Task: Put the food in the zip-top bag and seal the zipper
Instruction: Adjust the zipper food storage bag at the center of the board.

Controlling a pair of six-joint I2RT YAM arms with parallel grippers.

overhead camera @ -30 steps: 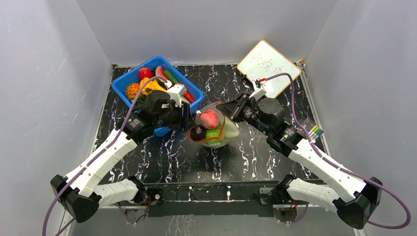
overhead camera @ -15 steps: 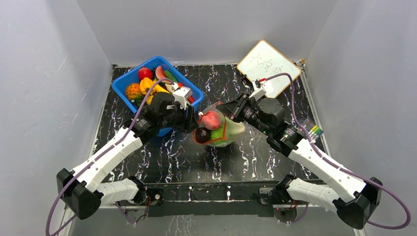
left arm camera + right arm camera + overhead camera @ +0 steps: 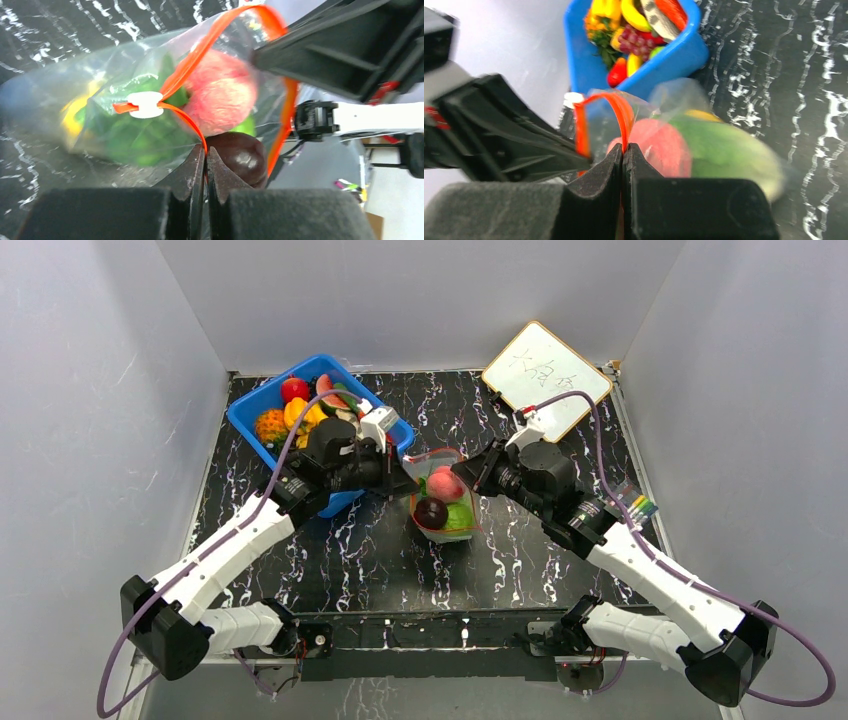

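Compared with a second earlier, the bag (image 3: 455, 520) is narrower and more upright. It hangs between the two grippers just to the right of the blue bin (image 3: 262, 400), near that bin's near corner, instead of being spread out slanted there. The grippers are closer together, the left one having been brought in toward the right.

The left gripper (image 3: 206, 152) is closed tight on the zipper (image 3: 192, 62), with the red-orange strip pinched between its fingertips and nothing else held. The right gripper (image 3: 624, 150) is likewise clamped on the strip at the opposite lip of the mouth, on the side away from the bin.

The food (image 3: 440, 498) is inside the bag. A pink fruit (image 3: 220, 92) is pressed up at the mouth, a dark plum (image 3: 239, 159) lies under it, and green pieces (image 3: 135, 135) are packed deeper. More toy food is left in the bin.

The strip is seen as an open loop, so the mouth is not yet sealed. A white slider (image 3: 145, 105) sits at what appears to be one end of the track, though blur in the left wrist view makes this uncertain.

The change is judged to mean that filling is finished and the bag is being gathered for closing. The two lips have still to be brought flat against each other. The pink fruit at the mouth may get in the way unless it is settled lower.
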